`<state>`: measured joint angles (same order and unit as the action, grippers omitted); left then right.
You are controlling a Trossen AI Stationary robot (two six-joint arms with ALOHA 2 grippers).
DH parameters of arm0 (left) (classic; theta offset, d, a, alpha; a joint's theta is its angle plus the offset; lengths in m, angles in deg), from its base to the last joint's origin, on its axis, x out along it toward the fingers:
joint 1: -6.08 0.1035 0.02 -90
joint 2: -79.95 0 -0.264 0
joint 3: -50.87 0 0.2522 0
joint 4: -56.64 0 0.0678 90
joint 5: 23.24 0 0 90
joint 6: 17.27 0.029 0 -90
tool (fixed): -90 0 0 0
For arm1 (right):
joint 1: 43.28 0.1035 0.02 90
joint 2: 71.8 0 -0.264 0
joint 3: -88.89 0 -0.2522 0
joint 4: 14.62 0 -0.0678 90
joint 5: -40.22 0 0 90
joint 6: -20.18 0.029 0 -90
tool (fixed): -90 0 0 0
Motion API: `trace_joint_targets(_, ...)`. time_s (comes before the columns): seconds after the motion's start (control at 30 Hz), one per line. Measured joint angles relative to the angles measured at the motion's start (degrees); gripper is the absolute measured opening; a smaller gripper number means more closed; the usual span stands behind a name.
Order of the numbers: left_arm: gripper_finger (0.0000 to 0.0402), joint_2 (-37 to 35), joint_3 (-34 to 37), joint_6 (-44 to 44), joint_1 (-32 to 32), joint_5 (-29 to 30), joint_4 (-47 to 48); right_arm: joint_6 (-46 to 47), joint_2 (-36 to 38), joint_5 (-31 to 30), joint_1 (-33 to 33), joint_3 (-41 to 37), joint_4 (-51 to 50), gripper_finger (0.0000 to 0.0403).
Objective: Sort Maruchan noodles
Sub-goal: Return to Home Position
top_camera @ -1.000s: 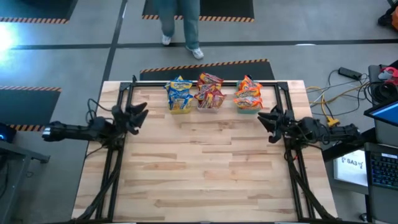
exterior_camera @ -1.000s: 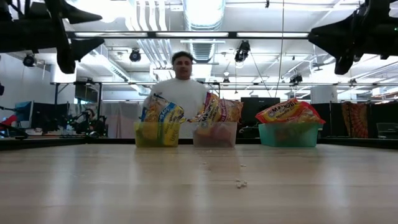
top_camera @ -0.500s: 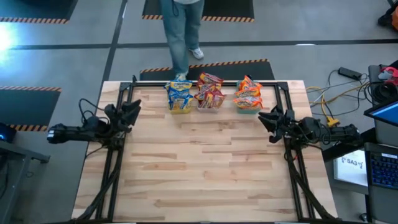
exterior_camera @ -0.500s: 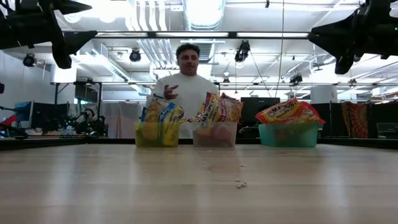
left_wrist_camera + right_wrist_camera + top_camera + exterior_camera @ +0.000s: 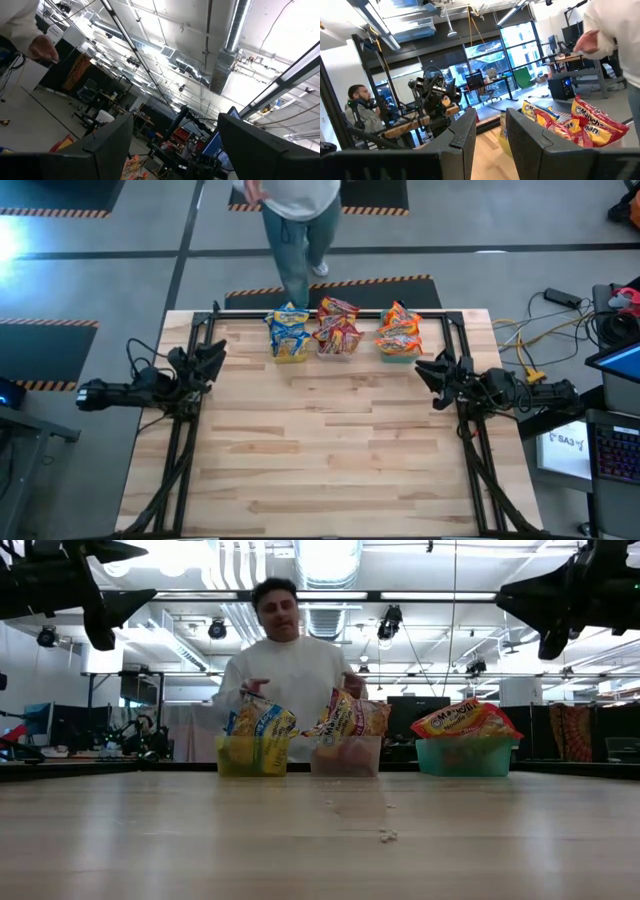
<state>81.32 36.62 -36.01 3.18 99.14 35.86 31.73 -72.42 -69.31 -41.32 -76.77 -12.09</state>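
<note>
The Maruchan noodles stand in three bins along the table's far edge. Blue-and-yellow packets [image 5: 288,325] fill the yellow bin [image 5: 252,756], red packets [image 5: 337,322] the clear bin [image 5: 345,756], and orange packets [image 5: 400,327] the green bin [image 5: 465,757]. My left gripper [image 5: 218,358] hangs raised over the table's left side, tipped upward and open, with nothing held between its fingers [image 5: 175,120]. My right gripper [image 5: 428,383] hangs raised over the right side, near the green bin. It is open by a narrow gap [image 5: 490,120] and holds nothing.
A person [image 5: 295,210] stands at the table's far edge behind the yellow and clear bins, hands [image 5: 255,688] raised in front of the body. Black frame rails [image 5: 185,440] run along both sides of the table. A few crumbs [image 5: 383,835] lie on the bare wood [image 5: 320,450].
My left gripper has drawn back slightly toward the table's left edge and tipped upward, still open. The person has walked up to the far edge and now stands behind the bins with both hands raised. The packets and bins have stayed put.
</note>
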Motion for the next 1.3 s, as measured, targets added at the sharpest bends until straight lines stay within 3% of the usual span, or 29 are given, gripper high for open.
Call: trace_joint_targets(1.3,0.0275,0.20,0.02,0.00,-0.01,0.02,0.00,0.00,-1.00,0.00,0.00,0.00,-0.02,0.0095)
